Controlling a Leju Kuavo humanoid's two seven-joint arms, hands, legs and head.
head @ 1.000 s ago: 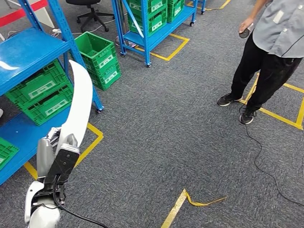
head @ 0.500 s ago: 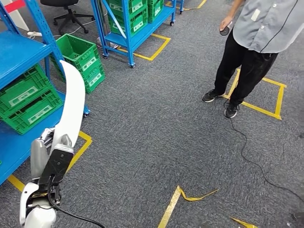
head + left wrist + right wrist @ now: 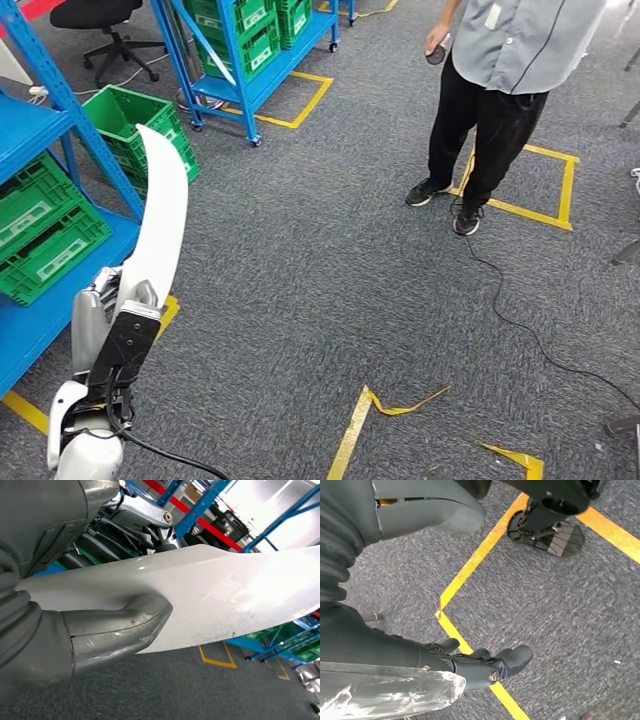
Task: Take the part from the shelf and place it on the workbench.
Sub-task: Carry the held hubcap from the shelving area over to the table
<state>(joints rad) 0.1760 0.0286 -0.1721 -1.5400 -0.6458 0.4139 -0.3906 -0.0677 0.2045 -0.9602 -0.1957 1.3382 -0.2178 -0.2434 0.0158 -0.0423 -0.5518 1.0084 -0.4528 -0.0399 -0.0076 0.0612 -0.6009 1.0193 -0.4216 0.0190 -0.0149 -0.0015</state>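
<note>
The part is a long, curved white panel standing upright at the lower left of the head view. My left hand grips its lower end, well above the grey carpet. In the left wrist view the thick thumb presses on the panel's white face while the darker fingers wrap its other side. My right hand hangs over the carpet, its fingers apart and holding nothing.
A blue shelf with green crates stands at the left, and a green crate sits on the floor beside it. A second blue rack stands farther back. A person stands at the upper right, with a black cable trailing on the floor. Loose yellow tape lies ahead.
The whole picture has shifted left, so the camera has turned to the right, away from the shelf. The white part stays in my left hand.
</note>
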